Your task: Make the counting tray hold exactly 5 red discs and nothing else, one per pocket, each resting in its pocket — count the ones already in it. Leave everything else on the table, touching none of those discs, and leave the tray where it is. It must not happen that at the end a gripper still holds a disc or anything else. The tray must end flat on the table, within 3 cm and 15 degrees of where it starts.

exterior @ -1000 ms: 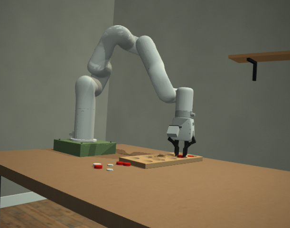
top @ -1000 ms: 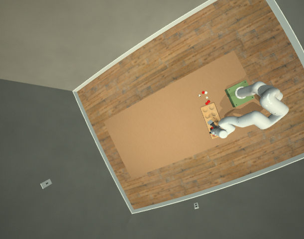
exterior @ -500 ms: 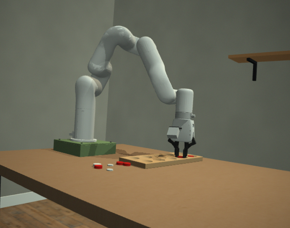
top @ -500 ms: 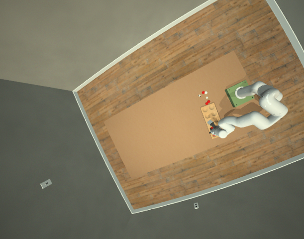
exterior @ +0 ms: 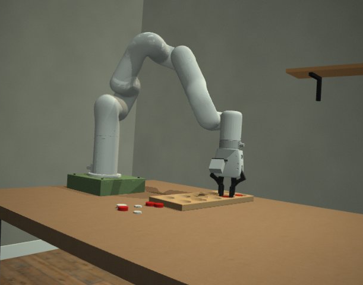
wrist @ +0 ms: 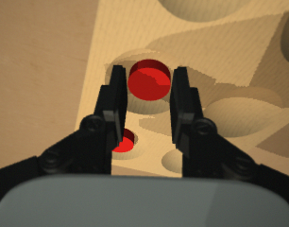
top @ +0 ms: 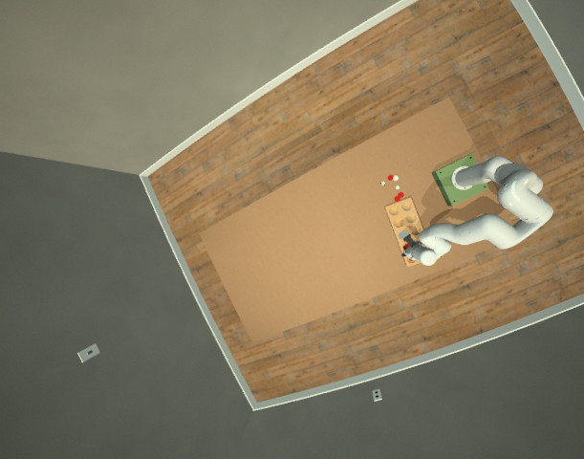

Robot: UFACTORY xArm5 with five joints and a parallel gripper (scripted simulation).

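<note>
The wooden counting tray [top: 391,217] [exterior: 218,203] [wrist: 98,61] lies flat on the table. My gripper [top: 405,250] [exterior: 226,195] [wrist: 148,83] is down at the tray's far end, its fingers slightly open around a red disc [exterior: 225,196] [wrist: 149,84], with narrow gaps beside it. That disc sits low in a pocket; how fully it rests is hard to tell. Another red disc [exterior: 238,195] [wrist: 125,143] lies in a smaller end pocket. Three red discs lie on the table: one [top: 390,177] [exterior: 123,208] beside a white disc, two [top: 400,194] [exterior: 158,205] side by side near the tray's near end.
A larger white disc [top: 396,178] [exterior: 121,205] and two small white ones [top: 398,187] [exterior: 137,212] lie on the table among the loose reds. The green base block [top: 447,189] [exterior: 83,184] stands behind the tray. The arm hides part of the tray from above.
</note>
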